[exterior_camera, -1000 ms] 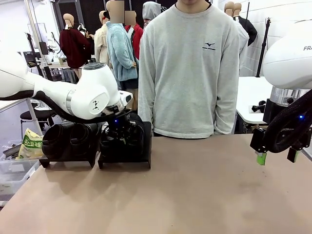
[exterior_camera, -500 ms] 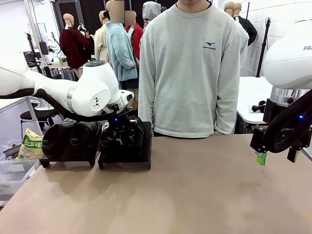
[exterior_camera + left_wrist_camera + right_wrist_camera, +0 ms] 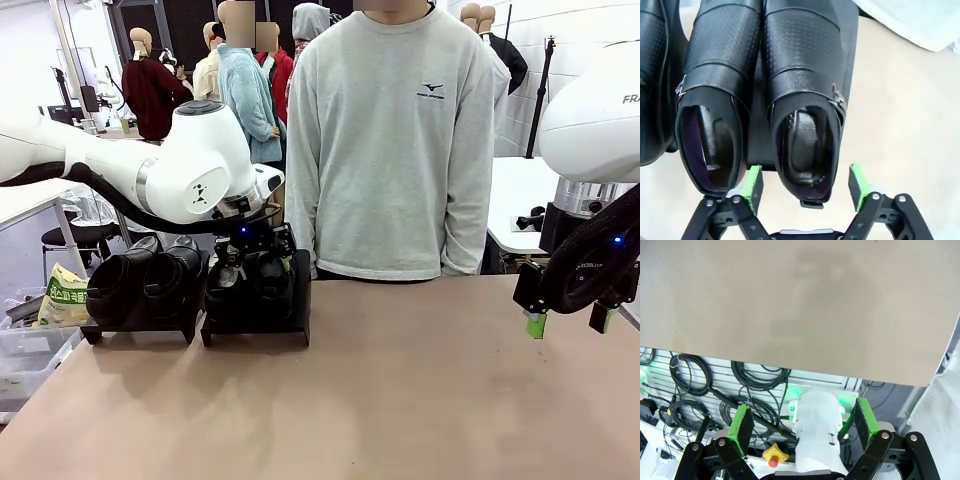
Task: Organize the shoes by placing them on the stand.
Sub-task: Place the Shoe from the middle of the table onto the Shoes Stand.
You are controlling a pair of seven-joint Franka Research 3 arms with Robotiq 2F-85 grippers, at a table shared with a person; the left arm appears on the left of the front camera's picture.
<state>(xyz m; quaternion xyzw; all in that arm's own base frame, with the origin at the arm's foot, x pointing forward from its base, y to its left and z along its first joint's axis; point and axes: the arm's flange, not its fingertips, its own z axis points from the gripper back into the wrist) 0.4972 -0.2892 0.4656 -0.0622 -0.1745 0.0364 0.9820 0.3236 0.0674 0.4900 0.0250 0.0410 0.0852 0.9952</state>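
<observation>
Left pincer (image 3: 805,182) spread behind shoe (image 3: 802,100), toe pointing away.

Just beyond the left gripper (image 3: 805,186), the shoes (image 3: 802,105) are showing black leather-look uppers, finely perforated across the toes, smooth and glossy at the straps, with small metal buckles (image 3: 838,101). The gripper's pads (image 3: 752,184) are looking like matt green rubber. The table (image 3: 420,390) is presenting a matt, smooth beige surface.
</observation>
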